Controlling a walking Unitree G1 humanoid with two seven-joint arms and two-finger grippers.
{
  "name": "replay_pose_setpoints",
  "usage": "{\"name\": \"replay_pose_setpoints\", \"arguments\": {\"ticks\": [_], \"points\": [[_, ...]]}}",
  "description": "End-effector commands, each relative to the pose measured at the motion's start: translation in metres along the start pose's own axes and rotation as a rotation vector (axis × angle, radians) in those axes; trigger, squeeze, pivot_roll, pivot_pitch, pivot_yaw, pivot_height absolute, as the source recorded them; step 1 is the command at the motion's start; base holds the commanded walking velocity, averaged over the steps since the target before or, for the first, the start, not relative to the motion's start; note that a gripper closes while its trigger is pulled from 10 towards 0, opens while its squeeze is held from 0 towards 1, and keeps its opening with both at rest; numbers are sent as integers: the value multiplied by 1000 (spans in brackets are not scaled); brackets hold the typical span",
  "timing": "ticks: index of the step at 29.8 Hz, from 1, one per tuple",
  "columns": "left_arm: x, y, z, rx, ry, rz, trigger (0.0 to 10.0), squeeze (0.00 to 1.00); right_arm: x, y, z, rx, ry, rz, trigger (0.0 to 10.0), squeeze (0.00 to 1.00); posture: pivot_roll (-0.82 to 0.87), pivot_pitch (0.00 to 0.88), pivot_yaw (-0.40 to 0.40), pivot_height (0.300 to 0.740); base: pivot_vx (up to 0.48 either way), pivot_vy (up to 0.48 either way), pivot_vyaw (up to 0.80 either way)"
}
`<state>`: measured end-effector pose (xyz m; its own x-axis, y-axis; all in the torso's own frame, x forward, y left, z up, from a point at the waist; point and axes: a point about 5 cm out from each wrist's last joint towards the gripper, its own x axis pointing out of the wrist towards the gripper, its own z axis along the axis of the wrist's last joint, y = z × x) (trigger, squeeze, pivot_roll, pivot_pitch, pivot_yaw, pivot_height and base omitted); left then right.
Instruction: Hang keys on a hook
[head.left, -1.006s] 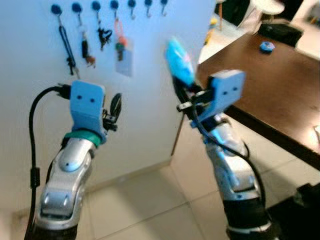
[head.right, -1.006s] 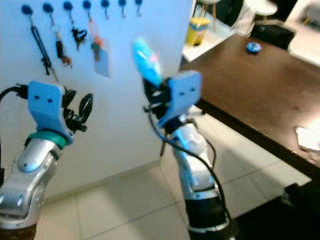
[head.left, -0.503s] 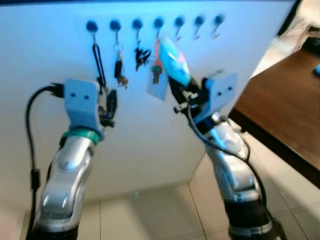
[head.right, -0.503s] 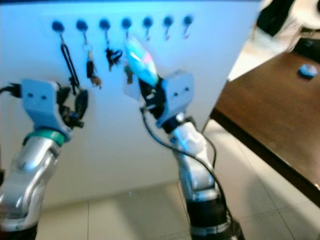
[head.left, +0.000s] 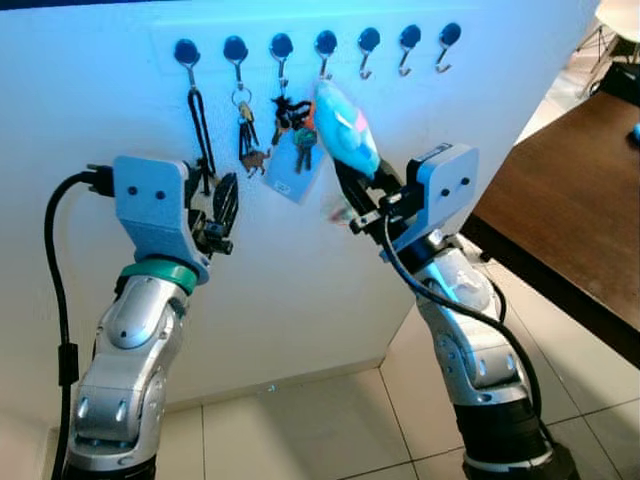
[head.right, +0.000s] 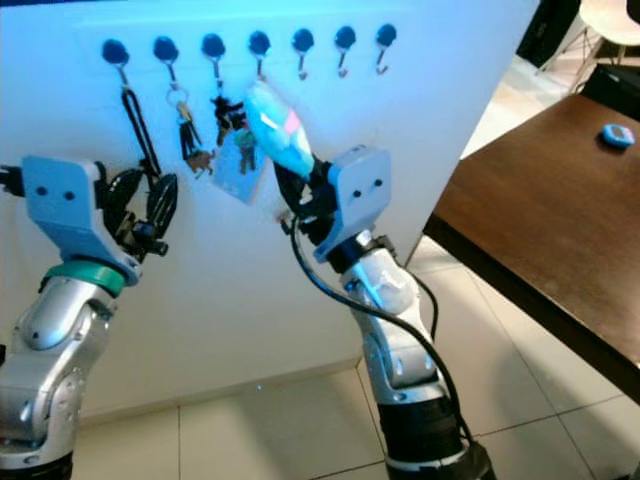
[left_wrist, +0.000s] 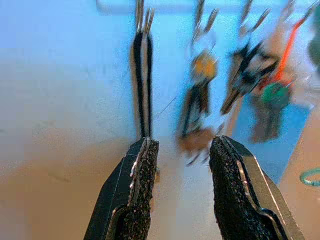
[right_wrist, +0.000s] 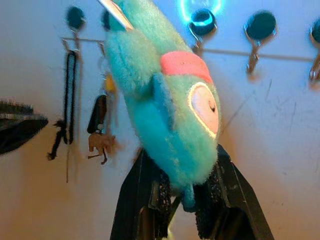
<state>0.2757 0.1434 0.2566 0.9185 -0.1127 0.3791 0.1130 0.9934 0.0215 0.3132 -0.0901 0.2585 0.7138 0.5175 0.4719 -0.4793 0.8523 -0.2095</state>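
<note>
— Turquoise plush, is that the keys?
— Yes, the plush toy (head.left: 347, 130) is their fob, pinched at its lower end by the right gripper (right_wrist: 182, 192), closed on it, near the wall's top edge under the row of hooks (head.left: 369, 42).
— Handling?
— Soft, light, likely floppy; steer the ring, not the fluff.
— Left gripper (left_wrist: 177, 170)?
— Fingers parted, holding nothing, by the black strap (left_wrist: 142, 85).

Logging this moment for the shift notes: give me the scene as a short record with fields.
right tool: shut on plush keychain, raised before the hooks
left tool: open, holding nothing, facing the wall
hook row: seven hooks on white wall
taken hooks: four from the left, with black strap, keys, card
free hooks: three on the right
table: dark, to the right
</note>
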Motion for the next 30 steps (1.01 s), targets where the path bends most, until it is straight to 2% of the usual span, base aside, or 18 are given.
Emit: {"name": "replay_pose_setpoints", "arguments": {"ticks": [1, 3, 5, 7, 8, 10, 11, 13, 16, 23, 26, 27, 30], "points": [[-3, -3, 1, -14, 7, -32, 10000, 0, -3, 1, 2, -35, -6, 14, 10000, 0, -35, 64, 71, 740, 0, 0, 0], [-4, -8, 9, -26, -17, -86, 10000, 0, -3, 0, 5, -112, -16, 18, 10000, 0, -35, 64, 71, 740, 0, 0, 0], [-4, -10, 12, -35, -29, -111, 10000, 0, -2, -1, 7, -146, -24, 16, 10000, 0, -35, 64, 71, 740, 0, 0, 0], [-6, -17, 21, -66, -56, -188, 10000, 0, 1, -5, 16, -216, -59, 5, 10000, 0, -37, 68, 71, 740, 0, 0, 0], [-6, -17, 21, -66, -56, -188, 10000, 0, 1, -5, 16, -216, -59, 5, 10000, 0, -37, 68, 71, 740, 0, 0, 0], [-7, -24, 30, -91, -78, -258, 10000, 0, 6, -9, 32, -292, -119, 0, 10000, 0, -37, 68, 70, 740, 0, 0, 0], [-7, -24, 30, -91, -78, -258, 10000, 0, 6, -9, 32, -292, -119, 0, 10000, 0, -37, 68, 70, 740, 0, 0, 0], [-8, -31, 36, -86, -95, -324, 10000, 0, 15, -15, 59, -355, -207, -23, 10000, 0, -41, 66, 71, 740, 0, 0, 0], [-5, -34, 35, -77, -95, -332, 10000, 0, 18, -20, 74, -381, -255, -51, 10000, 0, -51, 64, 73, 740, 0, 0, 0], [-2, -35, 35, -73, -91, -336, 10000, 0, 18, -34, 80, -460, -267, -104, 10000, 0, -55, 63, 73, 740, 0, 0, 0], [-1, -36, 37, -78, -92, -350, 10000, 0, 20, -53, 84, -524, -256, -181, 10000, 0, -55, 61, 74, 740, 0, 0, 0], [0, -37, 38, -82, -94, -353, 10000, 0, 21, -68, 82, -521, -234, -222, 10000, 0, -53, 60, 74, 740, 0, 0, 0], [0, -37, 37, -84, -93, -353, 10000, 0, 24, -74, 81, -514, -226, -232, 10000, 0, -54, 58, 73, 740, 0, 0, 0]]}}
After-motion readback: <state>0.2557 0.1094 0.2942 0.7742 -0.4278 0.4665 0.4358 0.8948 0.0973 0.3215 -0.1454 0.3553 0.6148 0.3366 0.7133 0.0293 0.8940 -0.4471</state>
